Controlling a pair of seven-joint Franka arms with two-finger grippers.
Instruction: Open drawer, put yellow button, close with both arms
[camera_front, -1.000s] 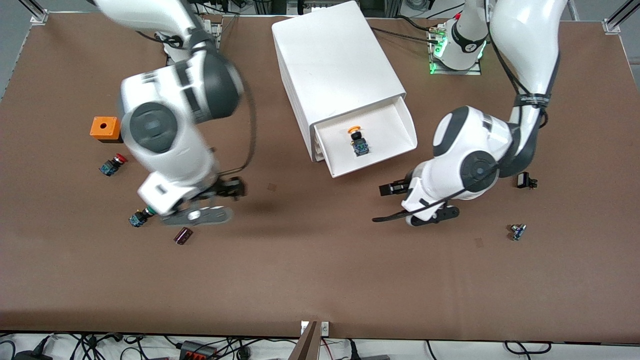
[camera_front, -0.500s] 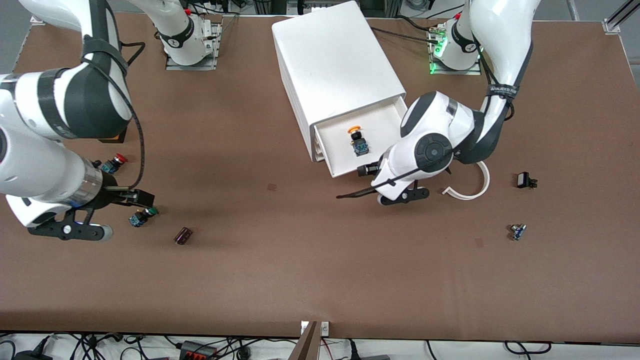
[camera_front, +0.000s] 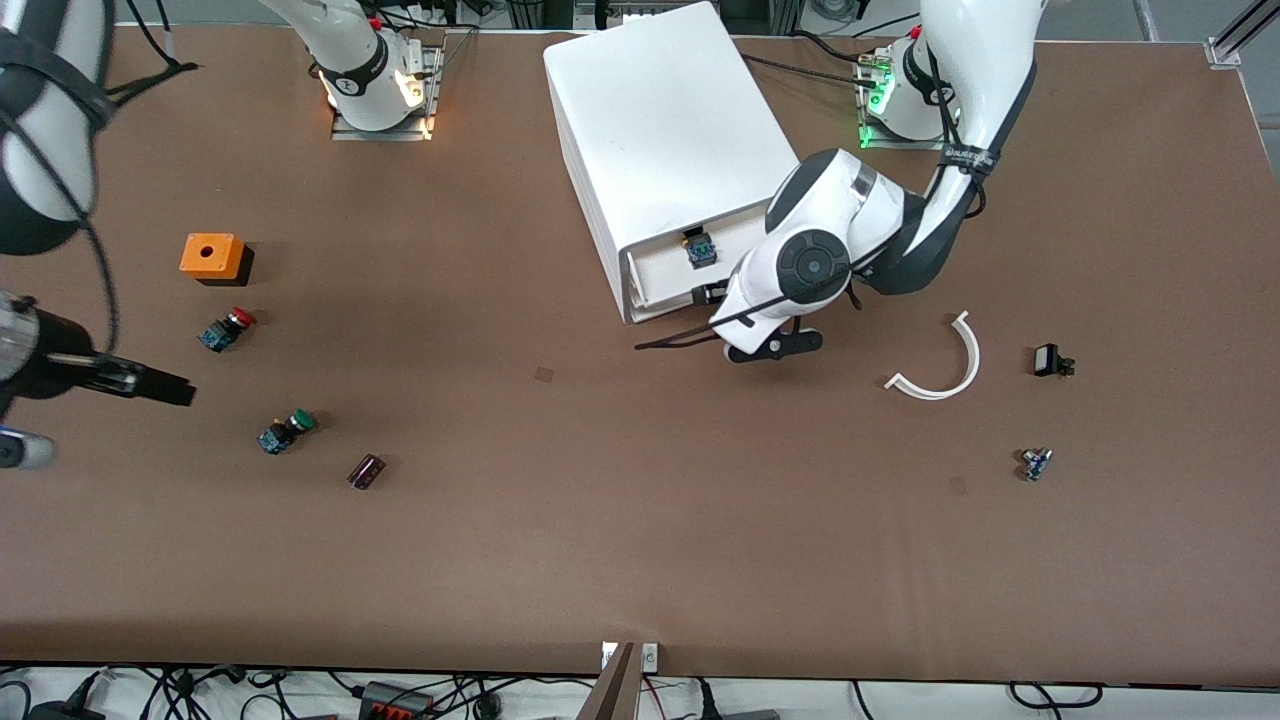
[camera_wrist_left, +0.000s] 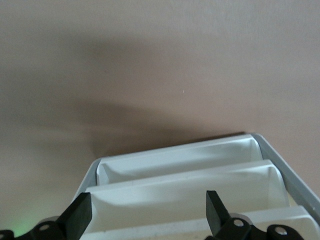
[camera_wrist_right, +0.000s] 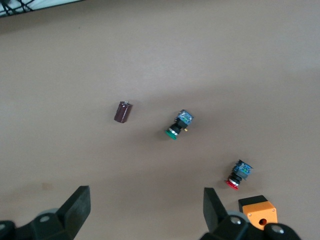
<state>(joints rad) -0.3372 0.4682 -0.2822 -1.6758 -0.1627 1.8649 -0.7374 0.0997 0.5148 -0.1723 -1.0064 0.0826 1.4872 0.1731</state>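
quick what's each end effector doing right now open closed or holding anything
Left end effector: open, empty, at the drawer front.
Right end effector: open, empty, above the table at the right arm's end.

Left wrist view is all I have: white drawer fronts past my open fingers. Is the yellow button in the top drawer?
Observer: Yes. The yellow button lies in the drawer, which stands only a little way out of the cabinet.
Operator: Where is the right gripper?
Observer: The right gripper is open over the table at the right arm's end, near the red button.
Operator: And mine?
Observer: The left gripper is at the drawer's front.
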